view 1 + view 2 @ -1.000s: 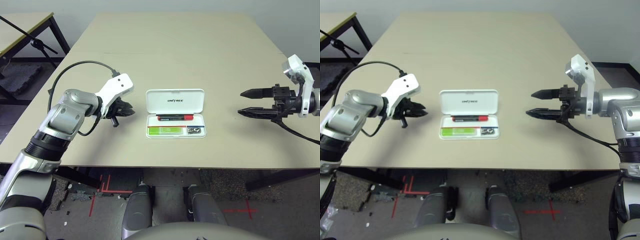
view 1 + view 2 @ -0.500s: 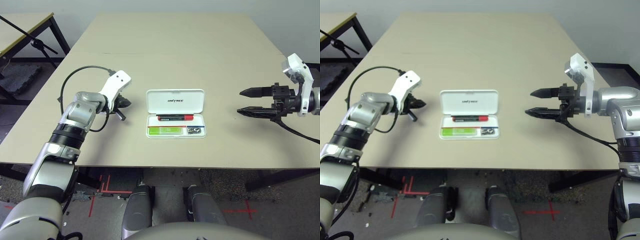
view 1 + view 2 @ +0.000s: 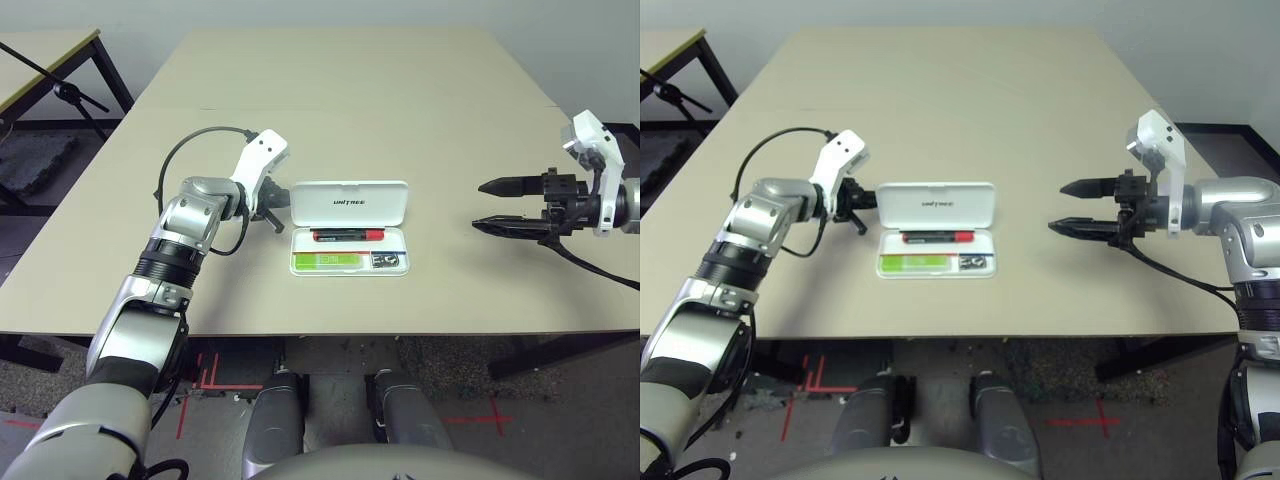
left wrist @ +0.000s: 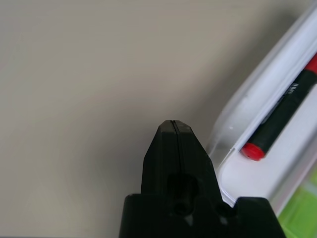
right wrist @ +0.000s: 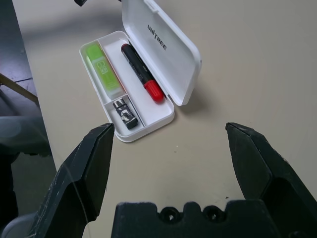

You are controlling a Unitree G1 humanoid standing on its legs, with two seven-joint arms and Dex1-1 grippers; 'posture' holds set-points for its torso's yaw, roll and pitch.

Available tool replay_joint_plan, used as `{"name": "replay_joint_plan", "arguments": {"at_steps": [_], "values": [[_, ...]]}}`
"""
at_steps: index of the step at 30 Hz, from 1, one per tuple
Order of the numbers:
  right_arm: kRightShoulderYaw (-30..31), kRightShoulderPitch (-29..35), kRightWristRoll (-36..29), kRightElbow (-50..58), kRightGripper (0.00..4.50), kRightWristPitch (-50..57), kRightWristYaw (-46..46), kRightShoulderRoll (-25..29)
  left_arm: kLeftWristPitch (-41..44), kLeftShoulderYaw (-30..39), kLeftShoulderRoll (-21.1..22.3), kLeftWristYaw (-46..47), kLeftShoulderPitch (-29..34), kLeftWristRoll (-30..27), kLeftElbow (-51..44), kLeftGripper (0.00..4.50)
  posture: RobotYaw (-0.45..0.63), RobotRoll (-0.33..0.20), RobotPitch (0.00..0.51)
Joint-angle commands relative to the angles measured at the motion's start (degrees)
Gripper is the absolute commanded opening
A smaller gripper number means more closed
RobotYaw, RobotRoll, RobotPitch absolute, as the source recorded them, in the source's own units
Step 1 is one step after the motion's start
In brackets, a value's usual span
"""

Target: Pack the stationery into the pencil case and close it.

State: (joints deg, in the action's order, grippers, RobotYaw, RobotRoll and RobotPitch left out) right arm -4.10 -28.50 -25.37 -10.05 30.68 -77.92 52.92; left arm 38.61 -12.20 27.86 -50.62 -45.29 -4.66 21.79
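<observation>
Case packed, lid up.
My left claw (image 3: 272,212), pinched together, sits beside the lid (image 3: 349,201) to nudge it; right claw (image 3: 503,206) apart.

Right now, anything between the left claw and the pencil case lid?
Nothing visible. The shut left claw sits just beside the open lid at its left edge, with only bare table around it.

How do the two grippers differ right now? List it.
The left gripper is shut, fingers pressed together; the right gripper stands wide open. The left one sits close beside the pencil case lid's left edge; the right one hangs well off to the case's right. Both are empty and point toward the case.
</observation>
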Motion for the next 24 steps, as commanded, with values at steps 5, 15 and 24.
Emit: {"name": "replay_joint_plan", "arguments": {"at_steps": [5, 15, 24], "values": [[-0.38, 0.30, -0.79, 1.00, 4.50, 0.34, 0.65, -0.15, 2.78, -0.50, 1.52, -5.20, 2.43, -2.96, -7.69, 0.04, -0.11, 0.000, 0.060], [1.13, -0.80, 0.14, -0.14, 4.50, -0.57, 0.62, -0.99, 5.50, -3.36, 1.44, -7.05, 7.74, -4.62, -18.01, 0.04, -0.10, 0.000, 0.061], [2.03, -1.51, 1.14, -0.97, 4.50, -1.42, 0.62, -1.54, 7.37, -7.35, -0.59, -6.47, 11.04, -5.15, -23.28, 0.04, -0.09, 0.000, 0.058]]}}
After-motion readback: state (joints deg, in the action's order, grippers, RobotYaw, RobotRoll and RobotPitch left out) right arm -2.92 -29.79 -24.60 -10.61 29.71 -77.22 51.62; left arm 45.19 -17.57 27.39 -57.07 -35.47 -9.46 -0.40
